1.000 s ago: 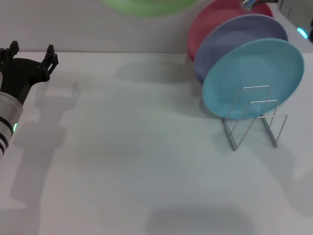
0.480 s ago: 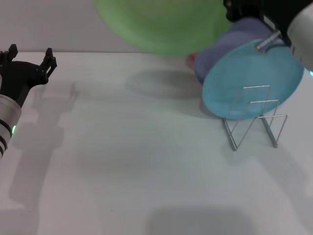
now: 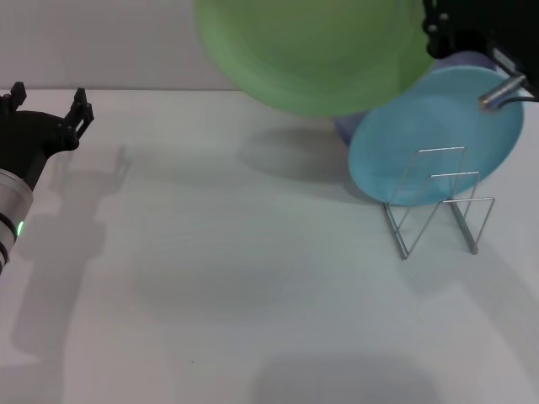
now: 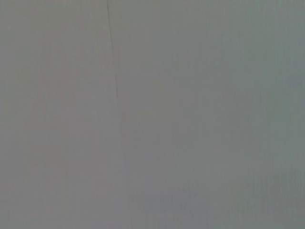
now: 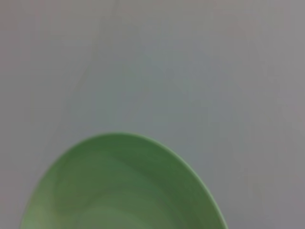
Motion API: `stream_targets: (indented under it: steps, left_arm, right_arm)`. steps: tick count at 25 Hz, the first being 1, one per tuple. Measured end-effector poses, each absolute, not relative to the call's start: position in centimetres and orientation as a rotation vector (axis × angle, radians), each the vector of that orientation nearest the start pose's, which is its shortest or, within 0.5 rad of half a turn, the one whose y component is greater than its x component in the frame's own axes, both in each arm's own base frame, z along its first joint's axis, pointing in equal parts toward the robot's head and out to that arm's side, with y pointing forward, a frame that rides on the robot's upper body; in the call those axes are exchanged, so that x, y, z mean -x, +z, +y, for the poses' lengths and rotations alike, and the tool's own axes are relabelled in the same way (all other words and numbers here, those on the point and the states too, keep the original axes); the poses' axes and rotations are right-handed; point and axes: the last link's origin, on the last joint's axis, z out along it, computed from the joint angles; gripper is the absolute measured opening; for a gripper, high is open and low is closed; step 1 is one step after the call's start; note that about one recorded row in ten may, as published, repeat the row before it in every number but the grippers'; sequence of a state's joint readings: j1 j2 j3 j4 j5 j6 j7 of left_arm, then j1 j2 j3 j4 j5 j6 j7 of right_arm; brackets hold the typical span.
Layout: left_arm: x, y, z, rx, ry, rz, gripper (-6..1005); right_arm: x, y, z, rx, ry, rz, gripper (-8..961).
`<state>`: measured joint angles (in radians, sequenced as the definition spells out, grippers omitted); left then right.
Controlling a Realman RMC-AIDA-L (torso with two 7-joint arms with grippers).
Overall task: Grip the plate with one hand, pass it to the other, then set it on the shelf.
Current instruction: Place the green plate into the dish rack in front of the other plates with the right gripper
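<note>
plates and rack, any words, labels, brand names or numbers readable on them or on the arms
None: no text, label, brand or number shows in any view.
The green plate, the sky-blue plate and the wire rack are plain.
The left gripper and right gripper bear no readable marks; the left arm shows only a small green light.

A bare lab bench: plain white table (image 3: 253, 295) against a blank wall (image 3: 101, 42).
</note>
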<state>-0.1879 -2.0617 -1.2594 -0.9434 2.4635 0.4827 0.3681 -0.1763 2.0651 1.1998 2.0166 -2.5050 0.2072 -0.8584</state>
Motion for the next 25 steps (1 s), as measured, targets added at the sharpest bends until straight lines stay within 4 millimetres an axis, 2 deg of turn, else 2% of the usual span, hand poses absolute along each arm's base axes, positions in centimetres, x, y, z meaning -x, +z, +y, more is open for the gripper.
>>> stream_targets:
  steps: [6,10,15,22,25]
  left_arm:
    - [27.6,-0.1,36.0,1.613,-0.484,-0.563,820]
    - [27.4,-0.1,36.1,1.618,-0.486,-0.561,819]
    - [27.4,-0.2,36.2,1.62,-0.487,-0.562,819]
    - [27.2,-0.3,36.3,1.62,-0.493,-0.565,819]
    - [27.1,-0.3,36.3,1.62,-0.495,-0.564,819]
  right_arm:
    - [-11.9,7.4,29.0,1.913,0.358,0.094,41]
    - [-12.4,8.2,29.9,1.932,0.306,0.1,42]
    - [-11.9,8.6,30.9,1.964,0.281,0.08,40]
    - [-9.7,6.6,31.5,2.105,0.255,0.021,41]
    - [-9.3,6.6,31.7,2.142,0.233,0.019,41]
